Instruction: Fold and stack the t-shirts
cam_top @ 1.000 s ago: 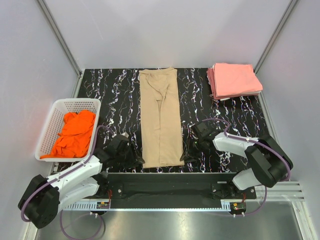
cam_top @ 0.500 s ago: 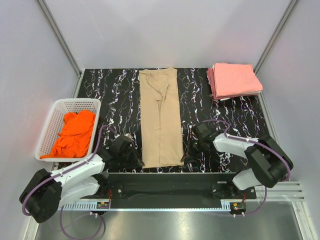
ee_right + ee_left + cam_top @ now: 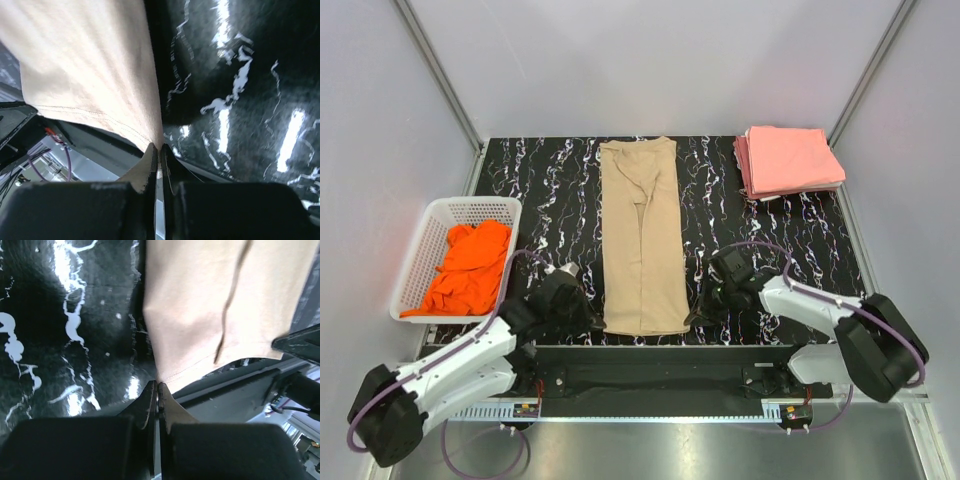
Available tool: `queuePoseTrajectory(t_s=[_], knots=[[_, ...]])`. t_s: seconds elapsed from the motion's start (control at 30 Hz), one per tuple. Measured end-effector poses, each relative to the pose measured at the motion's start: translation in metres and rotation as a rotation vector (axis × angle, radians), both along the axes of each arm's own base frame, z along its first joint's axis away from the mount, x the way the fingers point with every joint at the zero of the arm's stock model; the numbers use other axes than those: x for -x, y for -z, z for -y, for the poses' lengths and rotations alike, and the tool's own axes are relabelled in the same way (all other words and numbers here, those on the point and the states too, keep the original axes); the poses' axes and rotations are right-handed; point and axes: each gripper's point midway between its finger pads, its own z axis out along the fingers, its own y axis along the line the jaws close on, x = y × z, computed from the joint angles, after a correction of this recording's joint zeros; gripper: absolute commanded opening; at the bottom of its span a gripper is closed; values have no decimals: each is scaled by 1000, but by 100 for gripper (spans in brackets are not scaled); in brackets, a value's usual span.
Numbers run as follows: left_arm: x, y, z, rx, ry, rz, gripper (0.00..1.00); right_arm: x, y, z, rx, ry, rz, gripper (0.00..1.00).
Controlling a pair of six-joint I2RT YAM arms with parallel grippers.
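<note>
A tan t-shirt [image 3: 641, 232], folded into a long strip, lies down the middle of the black marbled table [image 3: 550, 185]. My left gripper [image 3: 588, 322] is shut on its near left corner, seen in the left wrist view [image 3: 158, 385]. My right gripper [image 3: 696, 312] is shut on its near right corner, seen in the right wrist view [image 3: 159, 148]. The near hem [image 3: 220, 352] hangs slightly raised off the table. An orange t-shirt [image 3: 470, 266] lies crumpled in the basket. A stack of folded salmon-pink t-shirts [image 3: 788, 160] sits at the back right.
A white lattice basket [image 3: 425, 245] stands at the left table edge. The table's near edge and the arms' mounting rail [image 3: 660, 360] lie just below the tan shirt's hem. Grey walls enclose the table on three sides.
Both grippers have closed in on the tan shirt's near corners and pinched them. The near hem has shifted slightly.
</note>
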Motion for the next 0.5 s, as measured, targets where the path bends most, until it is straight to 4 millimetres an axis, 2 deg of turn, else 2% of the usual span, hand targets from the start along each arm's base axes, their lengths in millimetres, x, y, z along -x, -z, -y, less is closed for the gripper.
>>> queuePoseTrajectory(t_s=[0.13,0.23,0.33,0.5], knots=[[-9,-29,2,13,-11,49,0,-3,-20,0,-12,12,34,0],[-19,-56,5,10,-13,95,0,-14,-41,-4,-2,19,67,0],[-33,-85,8,-3,-11,149,0,-33,-67,-8,15,21,128,0],[-72,-122,11,-59,-28,227,0,-83,-110,-18,35,21,247,0]])
